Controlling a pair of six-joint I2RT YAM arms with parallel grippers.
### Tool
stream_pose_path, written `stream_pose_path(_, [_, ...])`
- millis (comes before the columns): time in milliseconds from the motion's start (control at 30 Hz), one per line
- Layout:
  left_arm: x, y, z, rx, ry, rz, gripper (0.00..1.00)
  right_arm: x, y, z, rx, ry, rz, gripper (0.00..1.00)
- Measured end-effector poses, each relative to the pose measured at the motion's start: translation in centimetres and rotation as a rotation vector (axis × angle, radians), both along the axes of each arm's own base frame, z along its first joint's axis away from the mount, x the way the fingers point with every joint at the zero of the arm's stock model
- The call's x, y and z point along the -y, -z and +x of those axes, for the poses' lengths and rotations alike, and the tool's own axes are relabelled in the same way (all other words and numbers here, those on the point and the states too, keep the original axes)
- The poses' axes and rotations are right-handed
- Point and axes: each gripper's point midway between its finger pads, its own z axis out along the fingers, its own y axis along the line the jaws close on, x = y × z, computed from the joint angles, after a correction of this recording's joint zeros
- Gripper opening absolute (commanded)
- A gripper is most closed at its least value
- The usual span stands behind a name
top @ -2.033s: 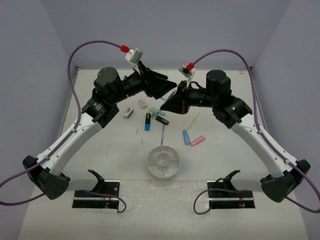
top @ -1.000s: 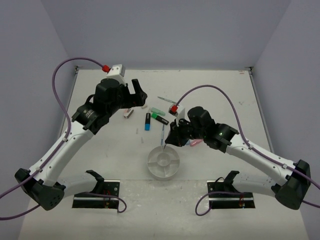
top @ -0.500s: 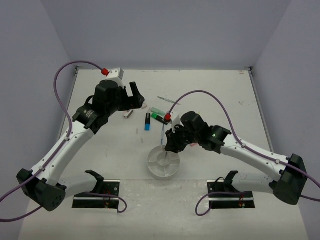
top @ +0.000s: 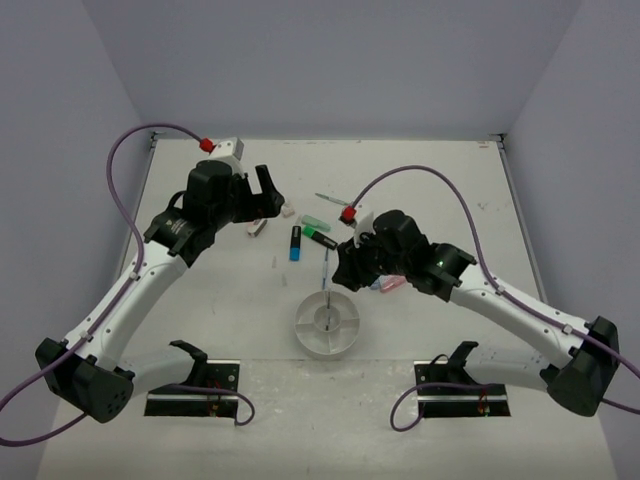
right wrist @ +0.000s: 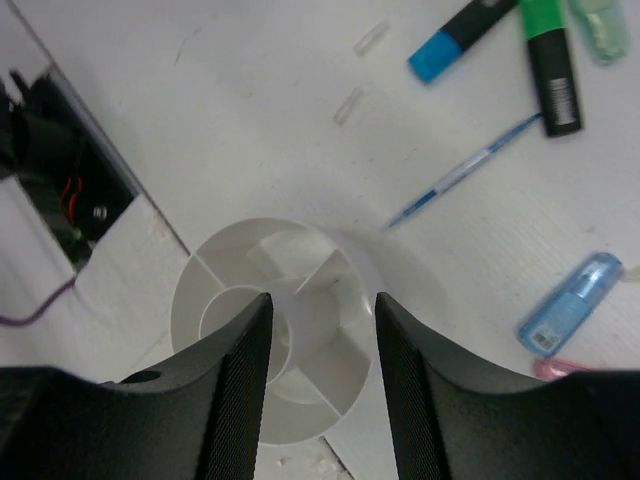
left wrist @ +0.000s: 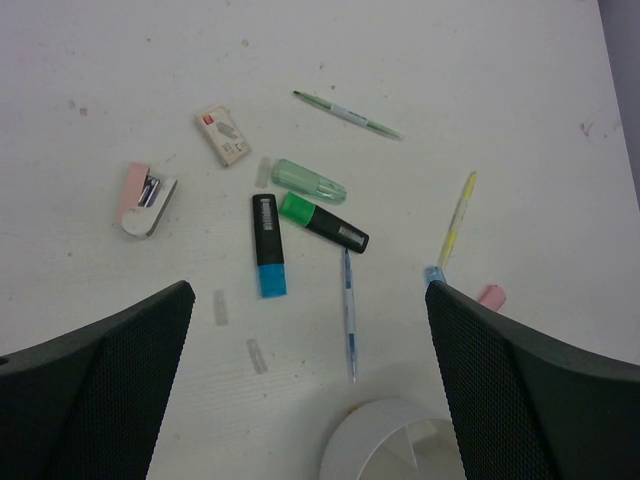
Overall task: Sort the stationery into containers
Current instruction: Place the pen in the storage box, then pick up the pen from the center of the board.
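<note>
Pen (left wrist: pixel 348 315) at 12 o'clock of dish (right wrist: pixel 183 300): light, stiff, slick; pinch mid-barrel. Left gripper (left wrist: pixel 308 300) wide, empty; right gripper (right wrist: pixel 322 300) part-open, apparently empty.

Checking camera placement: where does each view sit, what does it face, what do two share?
Top external: above, behind the bases, facing down on the white table; left arm and right arm show.
Left wrist: above scattered stationery, facing down; left gripper frames the view.
Right wrist: above and to one side of the round white divided dish; right gripper frames it.
Shared by both wrists: that dish, the thin blue pen.
</note>
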Motion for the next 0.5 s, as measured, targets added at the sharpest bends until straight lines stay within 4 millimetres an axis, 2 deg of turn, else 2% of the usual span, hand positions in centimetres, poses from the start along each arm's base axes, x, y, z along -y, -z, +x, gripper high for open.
stream_pose_path(100, [-0.5, 0.3, 0.0, -0.008, -0.026, 0.014, 1.0, 3.0, -2.3, 4.4, -0.002, 0.26, 0.054, 0.48])
stream_pose_path(167, [-0.9, 0.6, 0.0, -0.026, -0.053, 0.016, 1.0, 6.4, -3.3, 7.8, -0.036, 0.503, 0.06, 0.5])
stream_pose_path(267, [-1.5, 1.6, -0.3, -0.07, -0.09, 0.028, 1.0, 10.4, -2.7, 11.4, -0.121, 0.787, 0.02, 0.49])
stream_pose_path(333, [-1.7, 2.3, -0.5, -0.095, -0.101, 0.041, 1.0, 11.8, -0.8, 13.1, -0.207, 0.914, -0.045, 0.48])
stream_pose_path(400, [-1.9, 2.7, -0.7, -0.115, -0.106, 0.05, 1.0, 12.5, 2.6, 14.3, -0.293, 0.997, -0.135, 0.47])
stream_pose_path(500, [-2.0, 3.0, -1.0, -0.131, -0.102, 0.058, 1.0, 13.4, 8.1, 14.0, -0.426, 1.065, -0.301, 0.45])
